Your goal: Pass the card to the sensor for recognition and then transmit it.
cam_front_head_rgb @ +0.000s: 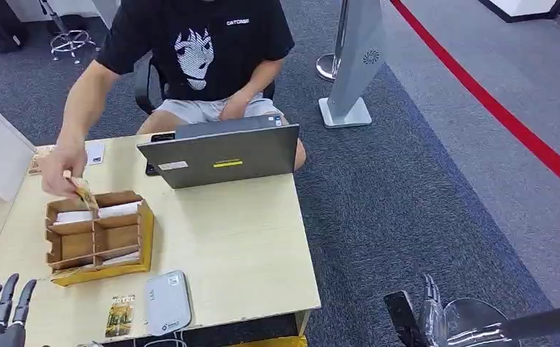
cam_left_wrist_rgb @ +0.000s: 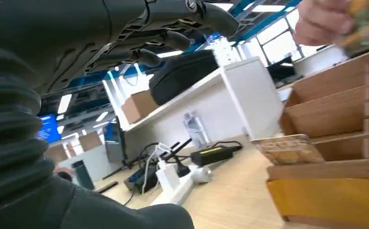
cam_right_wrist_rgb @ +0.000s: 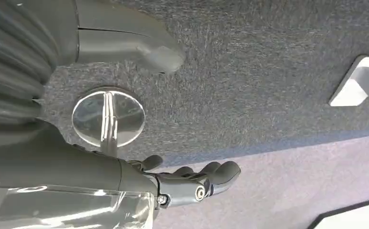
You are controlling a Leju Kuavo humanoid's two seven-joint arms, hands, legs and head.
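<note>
At the table's near edge my left hand [cam_front_head_rgb: 1, 309] waits spread and empty, so next I must reach the card [cam_front_head_rgb: 120, 316] beside the sensor [cam_front_head_rgb: 167, 302].

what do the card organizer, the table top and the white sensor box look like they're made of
Card organizer: looks like thin brown board, either plywood or stiff cardboard, matte, with slotted dividers and raw edges; it sits on a glossier yellow base.
Table top: pale wood-grain laminate, smooth, with faint grain lines and a low sheen.
Sensor box: probably moulded plastic, light grey-white, with rounded corners and a smooth satin face.
</note>
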